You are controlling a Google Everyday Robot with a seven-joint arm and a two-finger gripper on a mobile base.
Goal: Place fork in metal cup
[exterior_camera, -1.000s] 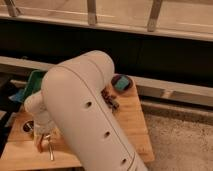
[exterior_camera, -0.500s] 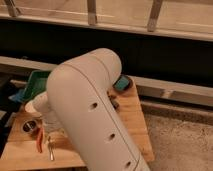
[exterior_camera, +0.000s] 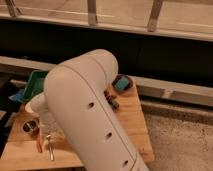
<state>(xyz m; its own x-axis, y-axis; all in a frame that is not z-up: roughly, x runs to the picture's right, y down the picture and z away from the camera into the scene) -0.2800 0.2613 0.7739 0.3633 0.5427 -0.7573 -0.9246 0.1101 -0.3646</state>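
The fork, slim and silvery, lies on the wooden table near its front left edge, right beside a red-orange carrot-like item. The metal cup, small, dark and shiny, stands upright on the table just left of and behind them. My gripper hangs at the end of the big white arm, directly over the fork's upper end and to the right of the cup. The arm hides much of the table behind it.
A green tray sits at the table's back left with a blue item beside it. A dark teal object and small dark pieces lie at the back right. A dark ledge runs behind the table.
The arm has barely moved and still covers about the same part of the table. The gripper stays low over the fork. Fork, carrot-like item and cup stay roughly where they were.
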